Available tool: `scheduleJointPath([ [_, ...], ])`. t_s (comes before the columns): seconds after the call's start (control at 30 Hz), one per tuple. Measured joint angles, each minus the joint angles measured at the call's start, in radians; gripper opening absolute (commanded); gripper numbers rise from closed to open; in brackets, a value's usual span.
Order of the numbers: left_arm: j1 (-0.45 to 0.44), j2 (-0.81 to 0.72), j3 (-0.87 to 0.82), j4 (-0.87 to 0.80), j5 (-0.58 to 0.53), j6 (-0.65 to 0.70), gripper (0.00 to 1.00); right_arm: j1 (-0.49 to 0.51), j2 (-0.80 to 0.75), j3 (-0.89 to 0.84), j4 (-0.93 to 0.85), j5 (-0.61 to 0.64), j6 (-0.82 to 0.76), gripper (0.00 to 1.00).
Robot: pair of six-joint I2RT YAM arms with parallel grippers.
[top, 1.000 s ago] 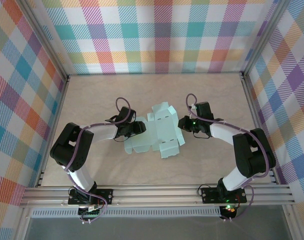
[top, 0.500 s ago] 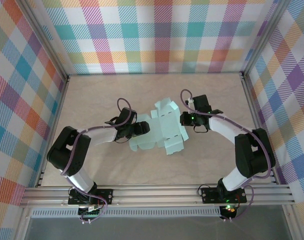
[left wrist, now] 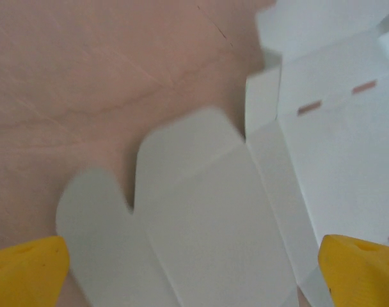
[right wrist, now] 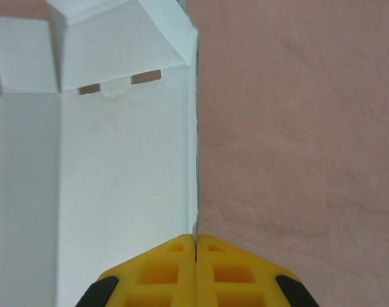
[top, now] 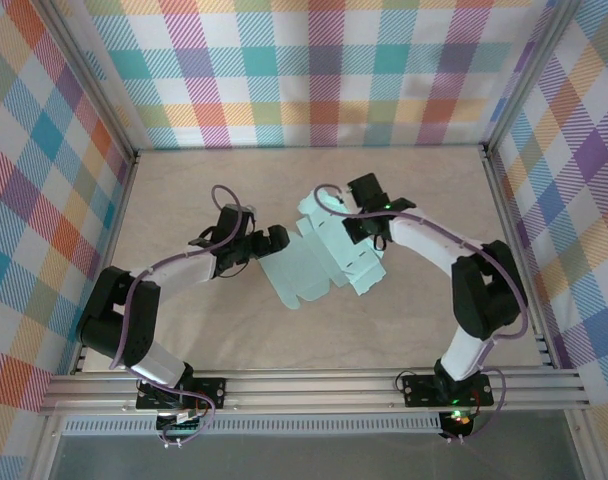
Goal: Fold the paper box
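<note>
Across the table (top: pixel 184 195) the paper box (top: pixel 329 262) has swung, left jaws parted.

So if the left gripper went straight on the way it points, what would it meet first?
Probably the pale mint-green card paper box: its rounded flaps lie just ahead of the open left gripper.

White arms (top: pixel 184 266) with black joints, purple cables (top: pixel 136 318), yellow fingers (left wrist: pixel 28 268).

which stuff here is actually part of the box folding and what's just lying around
Part of the job:
paper box
right gripper, shut on the box's edge
left gripper, open by the box's flaps

Just surroundings:
table
plaid walls
</note>
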Motion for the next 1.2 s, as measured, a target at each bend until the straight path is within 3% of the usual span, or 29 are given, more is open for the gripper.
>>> scheduleJointPath([
  [0.23,0.035,-0.002,0.000,0.004,-0.006,0.022,1.00,0.123,0.053,-0.031,0.115,0.210,-0.161,0.00],
  [0.5,0.035,-0.012,0.000,0.005,-0.024,0.029,1.00,0.259,0.115,-0.187,0.498,0.468,-0.430,0.00],
  [0.77,0.037,-0.017,-0.002,0.005,-0.038,0.029,1.00,0.288,0.251,-0.266,0.906,0.614,-0.636,0.00],
  [1.0,0.041,-0.037,-0.017,0.003,-0.050,0.030,1.00,0.288,0.281,-0.280,0.996,0.624,-0.681,0.00],
  [1.07,0.041,-0.040,-0.019,0.003,-0.050,0.033,1.00,0.276,0.249,-0.277,0.924,0.580,-0.634,0.00],
  [1.2,0.041,-0.043,-0.019,0.003,-0.047,0.073,1.00,0.228,0.132,-0.235,0.668,0.375,-0.484,0.00],
])
